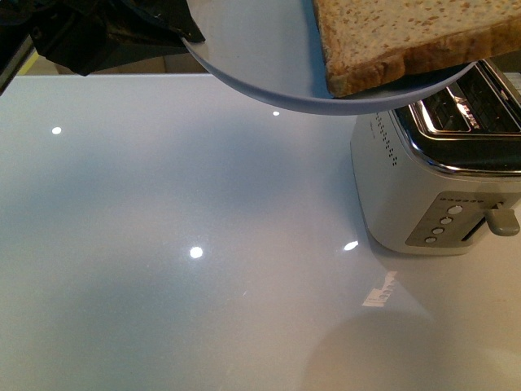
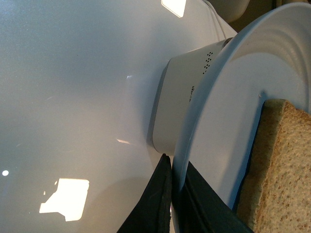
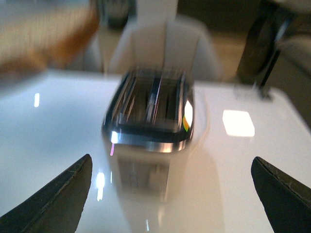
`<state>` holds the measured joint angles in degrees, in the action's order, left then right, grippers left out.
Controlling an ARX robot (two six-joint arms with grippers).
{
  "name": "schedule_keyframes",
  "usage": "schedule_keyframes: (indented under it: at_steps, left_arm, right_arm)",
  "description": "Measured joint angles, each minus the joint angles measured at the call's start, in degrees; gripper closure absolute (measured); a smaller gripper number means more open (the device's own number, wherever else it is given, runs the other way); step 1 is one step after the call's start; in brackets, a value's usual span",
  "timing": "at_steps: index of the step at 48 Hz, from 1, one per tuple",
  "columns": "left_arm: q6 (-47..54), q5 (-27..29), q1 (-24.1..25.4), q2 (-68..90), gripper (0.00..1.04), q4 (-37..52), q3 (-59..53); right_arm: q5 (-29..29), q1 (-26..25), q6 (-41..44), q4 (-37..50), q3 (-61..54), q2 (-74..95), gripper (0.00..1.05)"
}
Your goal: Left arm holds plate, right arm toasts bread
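The pale blue-grey plate [image 1: 252, 57] hangs in the air above the table, and its rim reaches over the toaster. The bread [image 1: 407, 37] lies on it, with a brown crust edge toward me. My black left gripper [image 1: 183, 32] is shut on the plate's rim at the left. In the left wrist view the fingers [image 2: 158, 204] pinch the rim of the plate [image 2: 228, 111], and the bread [image 2: 282, 170] rests just past them. My right gripper [image 3: 171, 160] is open and empty, facing the toaster [image 3: 148, 111] from a short distance. That view is blurred.
A cream two-slot toaster [image 1: 440, 187] with a chrome top stands on the glossy white table [image 1: 163, 244] at the right, its lever [image 1: 503, 220] up. A small patch of reflected light lies in front of it. Pale chairs [image 3: 160, 43] stand beyond the table.
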<state>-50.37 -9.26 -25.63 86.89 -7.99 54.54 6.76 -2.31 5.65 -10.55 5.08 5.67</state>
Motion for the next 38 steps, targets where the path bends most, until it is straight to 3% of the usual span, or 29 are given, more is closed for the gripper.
schedule_keyframes:
  at_steps: [6,11,16,27,38]
  left_arm:
    - [-0.1,-0.2,-0.2,-0.1,1.02,0.0,0.0]
    - [-0.1,-0.2,-0.2,-0.1,1.02,0.0,0.0]
    - [-0.2,0.0,-0.2,-0.2,1.02,0.0,0.1]
    - [-0.2,-0.2,-0.2,-0.2,1.02,0.0,0.1]
    - [-0.2,-0.2,-0.2,-0.2,1.02,0.0,0.1]
  right_arm:
    - [6.5,-5.0,15.6,-15.7,7.5,15.8,0.09]
    - [8.4,-8.8,22.6,-14.9,8.8,21.5,0.09]
    - [11.3,-13.0,24.5,-12.8,11.4,25.1,0.09]
    - [13.1,-19.3,18.6,-6.3,18.4,35.5,0.09]
    - [14.3,-17.0,2.3,-0.2,25.0,40.8,0.09]
